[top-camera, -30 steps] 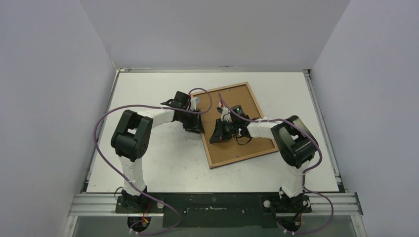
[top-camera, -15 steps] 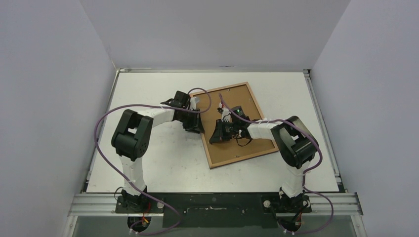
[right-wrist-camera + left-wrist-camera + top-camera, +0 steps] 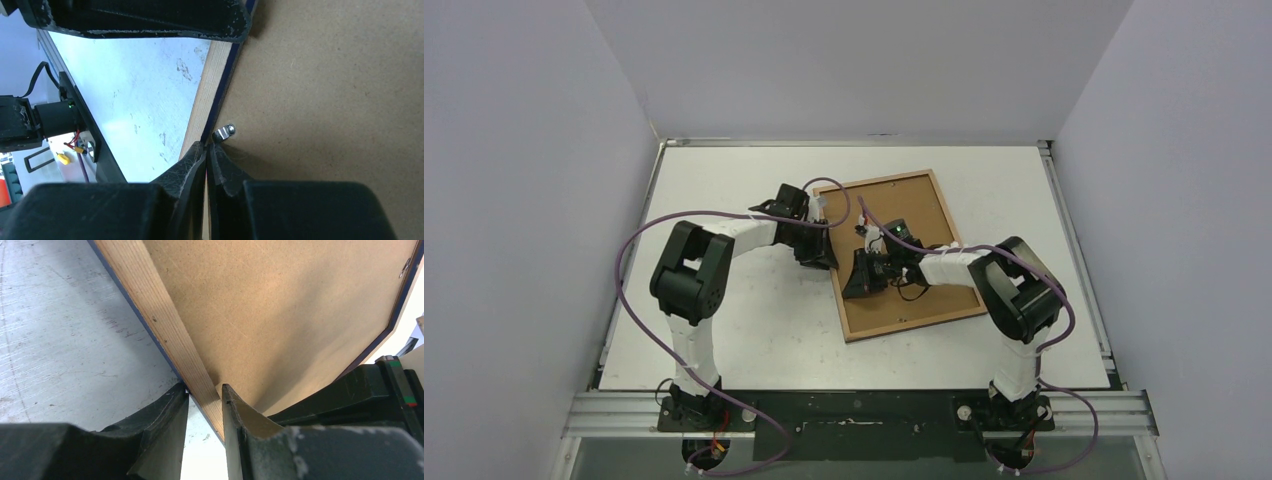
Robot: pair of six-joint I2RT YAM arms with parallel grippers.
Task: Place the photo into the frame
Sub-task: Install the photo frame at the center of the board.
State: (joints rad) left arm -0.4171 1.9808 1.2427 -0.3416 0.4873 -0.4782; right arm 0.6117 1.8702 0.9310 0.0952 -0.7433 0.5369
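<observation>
Brown backing board [image 3: 899,205] faces up, so the frame [image 3: 885,180] lies front down on the table [image 3: 724,330], right of centre and skewed. Against a second ago, it has swung a little: its far right corner sits farther right and its near left corner has crept towards the left arm. My right gripper [image 3: 856,280] has also slid left and nearer to me, across the board towards the frame's left rail. My left gripper [image 3: 829,262] has barely shifted and stays at that same rail from the outside. In the left wrist view its fingers [image 3: 167,410] are only part open and straddle the wooden rail, one on the navy outer edge and one on the board side, pinching it. In the right wrist view the right fingers [image 3: 192,160] are pressed together with nothing between them. Their tips rest at the inner edge of the rail, just beside a small metal clip [image 3: 225,132] on the board.
</observation>
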